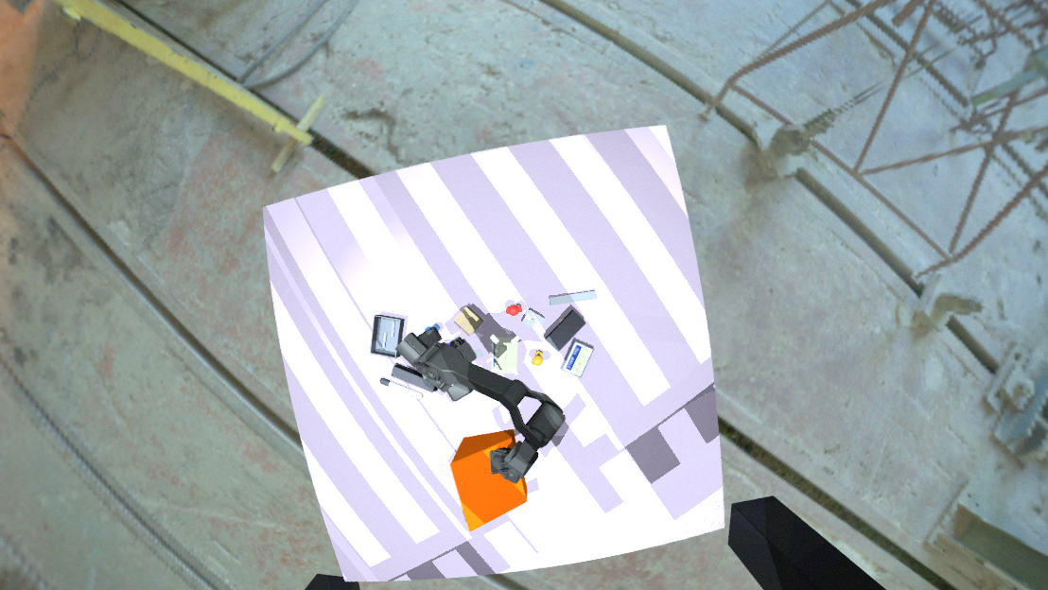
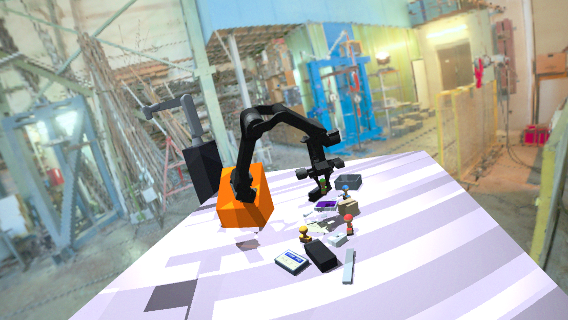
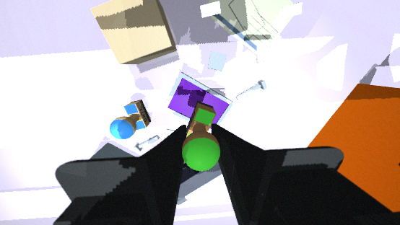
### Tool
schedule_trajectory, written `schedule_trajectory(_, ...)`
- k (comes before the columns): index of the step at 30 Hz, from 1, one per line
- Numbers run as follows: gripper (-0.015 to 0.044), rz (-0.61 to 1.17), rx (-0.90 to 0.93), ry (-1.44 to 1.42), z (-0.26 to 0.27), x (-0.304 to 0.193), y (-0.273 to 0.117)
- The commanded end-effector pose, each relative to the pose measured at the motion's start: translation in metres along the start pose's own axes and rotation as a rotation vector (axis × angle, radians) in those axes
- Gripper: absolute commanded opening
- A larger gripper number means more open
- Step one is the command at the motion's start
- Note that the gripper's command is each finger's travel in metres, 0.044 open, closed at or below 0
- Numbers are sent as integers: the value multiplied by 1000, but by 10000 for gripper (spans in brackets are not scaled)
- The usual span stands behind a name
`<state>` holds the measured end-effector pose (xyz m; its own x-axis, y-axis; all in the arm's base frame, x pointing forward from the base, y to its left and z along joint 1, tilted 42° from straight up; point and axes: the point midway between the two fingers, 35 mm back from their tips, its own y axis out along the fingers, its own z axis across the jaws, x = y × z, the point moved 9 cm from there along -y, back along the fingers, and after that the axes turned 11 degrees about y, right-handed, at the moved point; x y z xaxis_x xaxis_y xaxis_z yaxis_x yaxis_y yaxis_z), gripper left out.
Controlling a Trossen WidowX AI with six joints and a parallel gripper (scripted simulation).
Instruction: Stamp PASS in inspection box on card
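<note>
My gripper [image 2: 323, 185] [image 3: 198, 128] is shut on a green-knobbed wooden stamp [image 3: 201, 156] [image 2: 322, 181], held roughly upright off the table. Its word and printing face are hidden. The open ink pad [image 3: 180, 102] [image 2: 325, 204] has a purple surface. In the wrist view the stamp's block overlaps the pad's near edge; I cannot tell the exact height. The pale card [image 1: 506, 356] [image 2: 316, 227] [image 3: 268, 18] lies beyond the pad, partly in shadow; its box is not clear and I make out no print.
A blue stamp [image 3: 122, 128] [image 2: 345, 188] stands near the pad, beside a tan block [image 3: 133, 36] [image 2: 348, 206]. Red [image 2: 348, 217] and yellow [image 2: 303, 229] stamps stand near the card. A dark tray [image 2: 345, 185], black block [image 2: 320, 255], pad lid [image 2: 291, 261] and grey bar [image 2: 348, 266] lie around.
</note>
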<state>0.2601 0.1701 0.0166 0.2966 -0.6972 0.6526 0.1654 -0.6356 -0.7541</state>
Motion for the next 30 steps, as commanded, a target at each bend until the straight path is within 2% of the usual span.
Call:
schedule_trajectory(1,0,-2,-2,-6,-1,-1,4)
schedule_trajectory(30,0,-2,-2,-5,-1,-1,23)
